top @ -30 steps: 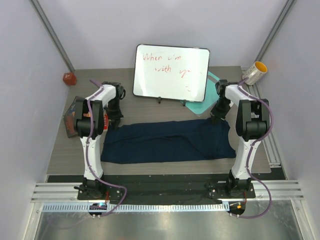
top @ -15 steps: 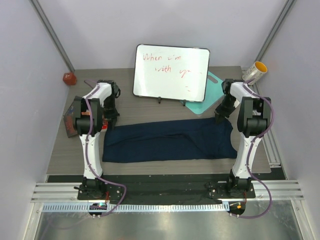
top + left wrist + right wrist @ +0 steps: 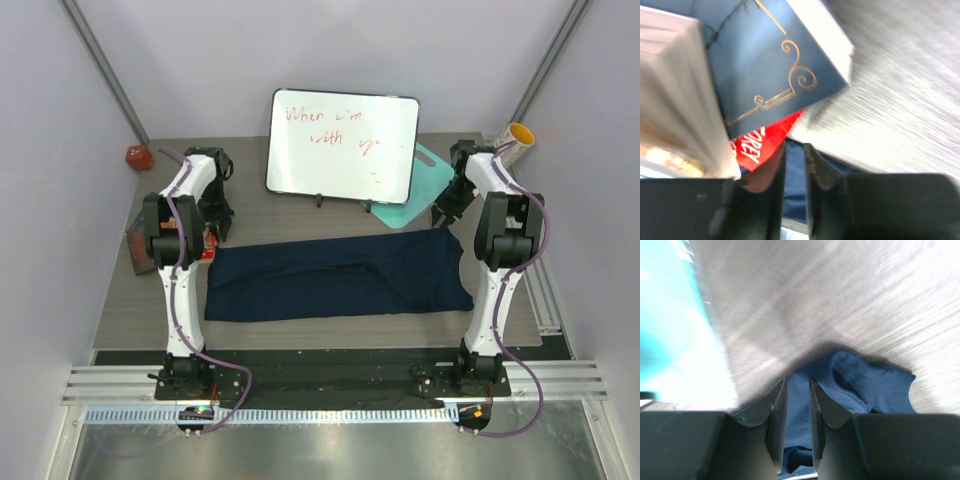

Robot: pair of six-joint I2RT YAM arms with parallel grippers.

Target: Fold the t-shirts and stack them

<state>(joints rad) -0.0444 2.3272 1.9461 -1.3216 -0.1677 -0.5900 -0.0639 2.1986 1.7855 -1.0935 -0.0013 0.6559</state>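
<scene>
One dark navy t-shirt (image 3: pixel 340 278) lies flat as a long folded strip across the middle of the table. My left gripper (image 3: pixel 216 218) hovers just behind its far left corner. In the left wrist view the left gripper (image 3: pixel 795 147) has its jaws a narrow gap apart, with blue t-shirt fabric (image 3: pixel 794 190) showing through the gap. My right gripper (image 3: pixel 445 212) is just behind the shirt's far right corner. The right wrist view shows the right gripper (image 3: pixel 797 382) with jaws slightly apart above the t-shirt's rumpled corner (image 3: pixel 875 385). Neither grips the cloth.
A whiteboard (image 3: pixel 343 147) with red writing stands at the back centre, with a teal board (image 3: pixel 415 190) lying behind the right gripper. Books (image 3: pixel 150 235) and a red packet (image 3: pixel 760 142) lie at the left; a red object (image 3: pixel 138 157) and a cup (image 3: pixel 510 145) sit in the back corners.
Both grippers went from shut to slightly apart and drew back toward the rear of the table. The shirt's far edge now lies straighter and flatter.
</scene>
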